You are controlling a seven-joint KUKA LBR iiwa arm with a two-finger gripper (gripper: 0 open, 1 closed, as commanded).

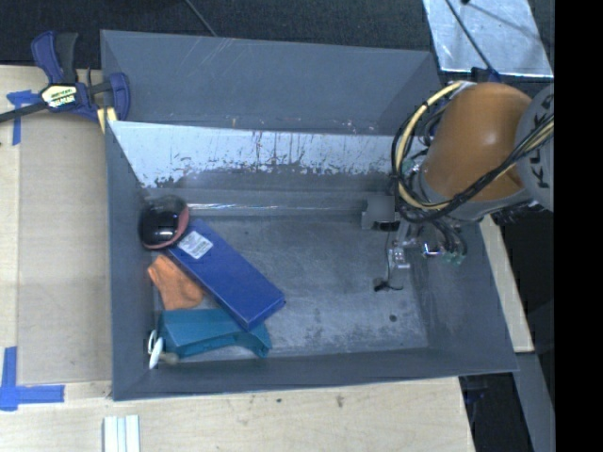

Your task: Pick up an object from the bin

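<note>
My gripper [393,273], open or closed I can't tell, hangs over bare floor [320,281], well right of the blue box [226,276]: closing here would grab nothing.

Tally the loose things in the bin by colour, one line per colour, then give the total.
Black with a red edge: 1, a rounded thing
Dark blue: 1, a long box
Orange: 1, a soft lump
Teal: 1, a flat packet
Total: 4, leaving out a small white bit at the packet's left end, which may belong to it.
</note>
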